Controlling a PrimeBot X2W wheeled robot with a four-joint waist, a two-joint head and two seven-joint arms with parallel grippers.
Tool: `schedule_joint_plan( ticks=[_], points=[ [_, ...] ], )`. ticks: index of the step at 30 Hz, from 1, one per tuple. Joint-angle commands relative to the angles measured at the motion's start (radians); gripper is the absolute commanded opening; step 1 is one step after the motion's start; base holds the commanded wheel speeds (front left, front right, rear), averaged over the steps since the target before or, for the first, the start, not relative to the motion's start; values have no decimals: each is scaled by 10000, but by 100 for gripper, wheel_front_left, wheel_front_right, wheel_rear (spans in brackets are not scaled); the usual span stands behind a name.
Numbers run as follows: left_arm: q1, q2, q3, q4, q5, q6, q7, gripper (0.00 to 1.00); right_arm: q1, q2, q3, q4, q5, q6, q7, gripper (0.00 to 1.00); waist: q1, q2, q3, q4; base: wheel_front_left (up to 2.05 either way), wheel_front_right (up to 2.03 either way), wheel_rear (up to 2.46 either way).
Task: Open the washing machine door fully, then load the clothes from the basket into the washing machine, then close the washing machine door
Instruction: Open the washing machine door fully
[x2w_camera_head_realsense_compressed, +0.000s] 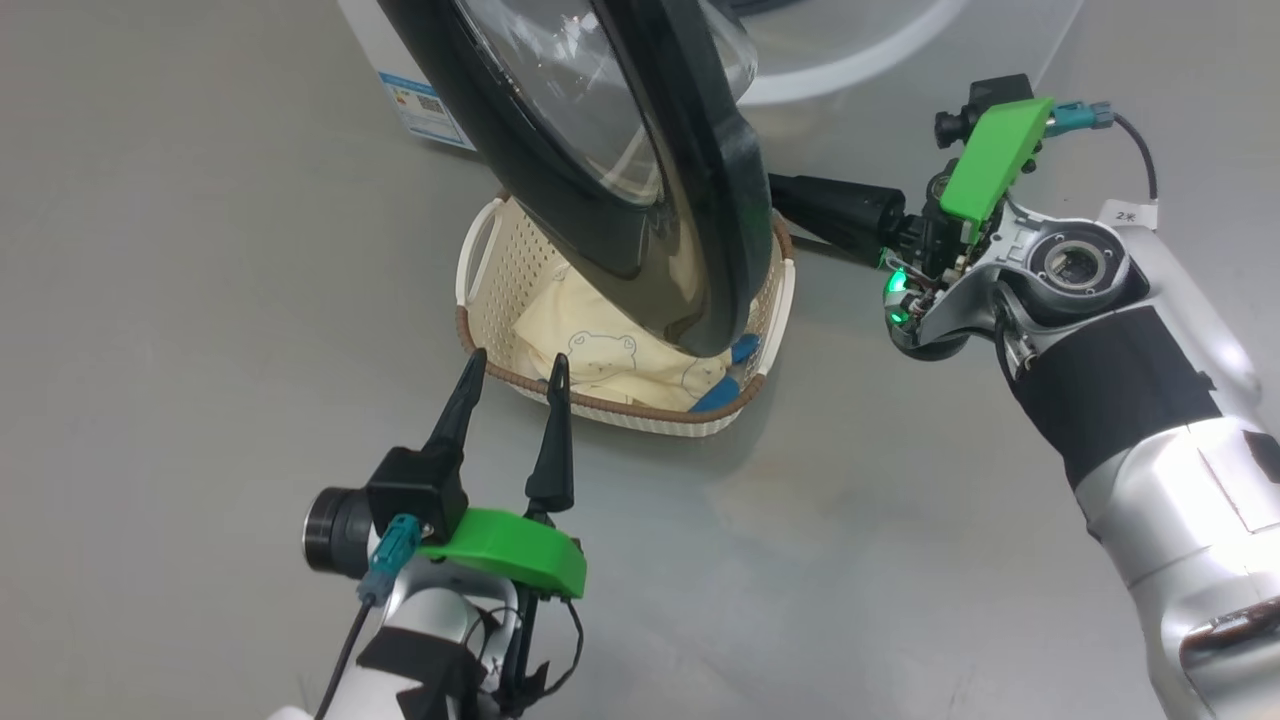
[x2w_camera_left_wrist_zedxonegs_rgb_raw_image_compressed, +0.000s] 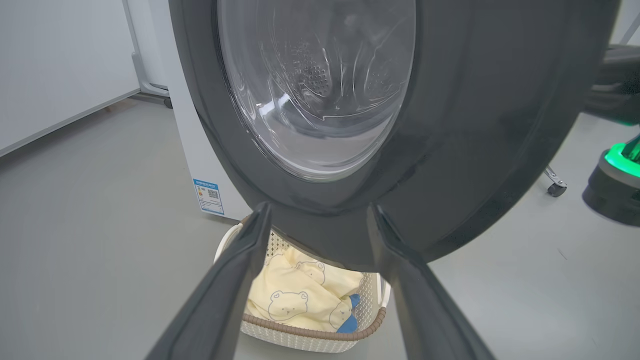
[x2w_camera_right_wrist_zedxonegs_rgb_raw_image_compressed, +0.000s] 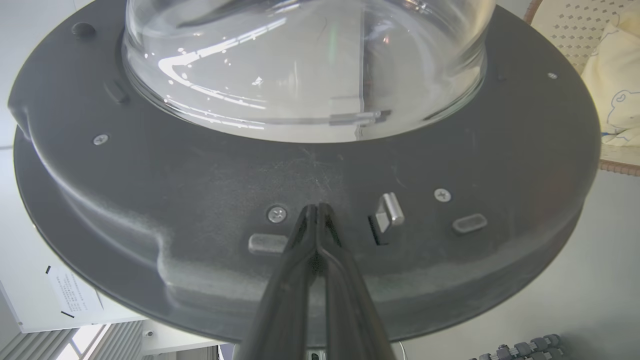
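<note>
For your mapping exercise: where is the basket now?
In the head view the basket sits on the floor at centre, under the washing machine door, just beyond the left gripper.

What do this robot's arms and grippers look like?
Both the left gripper and right gripper have two long, tapering black jaws. Each wrist carries a bright green plastic cover and a teal connector with a black cable. The arms are silver-grey with black wrapping; the right one shows a glowing green light and a small white tag.
</note>
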Motion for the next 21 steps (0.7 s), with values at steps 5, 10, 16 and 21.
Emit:
schedule_joint_plan(
  ticks=[5,10,16,21],
  points=[
    [-2,144,354,-234,147,-42,-111,100,198,313,667,-847,500,40,98,0,1,0,-59,48,0,0,0],
    [33,144,345,-240,149,-34,-111,100,374,314,1252,-1202,907,40,-13,0,1,0,-105,79,0,0,0],
    [68,144,342,-242,147,-27,-111,100,607,315,1922,-1613,1229,40,-149,0,1,0,-160,143,0,0,0],
    [103,144,354,-238,145,-15,-111,100,687,315,2227,-1768,1393,40,-264,0,1,0,-196,183,0,0,0]
  ],
)
